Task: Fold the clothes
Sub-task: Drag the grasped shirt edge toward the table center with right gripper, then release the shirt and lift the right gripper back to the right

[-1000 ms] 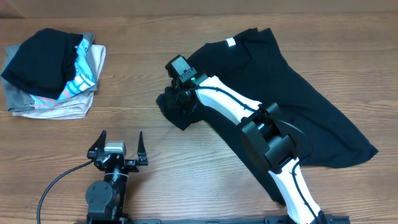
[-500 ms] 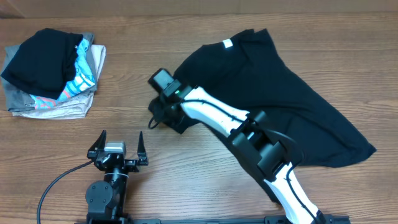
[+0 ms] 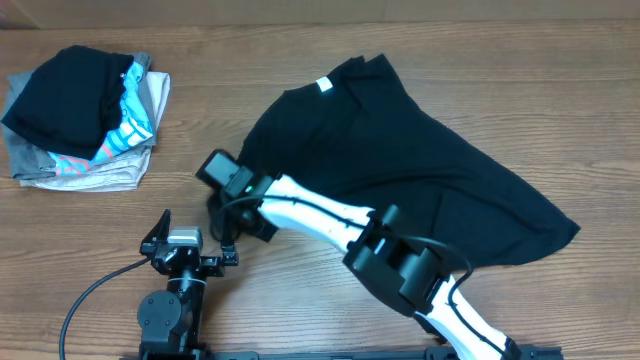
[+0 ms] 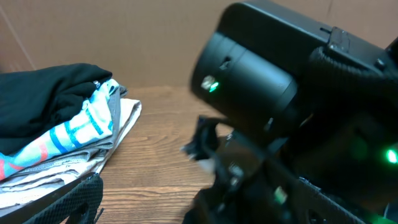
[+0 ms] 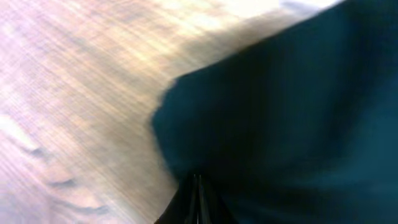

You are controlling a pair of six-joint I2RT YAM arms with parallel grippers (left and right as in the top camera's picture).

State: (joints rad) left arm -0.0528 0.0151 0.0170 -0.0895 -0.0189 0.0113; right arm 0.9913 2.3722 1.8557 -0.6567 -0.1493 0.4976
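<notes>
Nearest the robot, the left gripper (image 3: pixel 192 230) sits with its fingers spread wide and nothing between them. Just beyond it, the right gripper (image 5: pixel 196 191) is pinched tight on a bunched bit of the black T-shirt (image 3: pixel 400 150) at the shirt's left end. It looks like a sleeve or side edge, hard to say which. From there the shirt fans out to the right across the table (image 3: pixel 580 90), wrinkly and lopsided, with the white label (image 3: pixel 322 85) up at its far edge. Way off at the far left, well apart from all this, is a stack of folded garments (image 3: pixel 90 150).

My take: this thing is light and super floppy, so it won't hold a shape and a single pinch just bunches it. It probably slides easily on the wood too. Better to grab at the seams, say a shoulder and a hem corner, one per gripper, so it spreads flat before any fold.
</notes>
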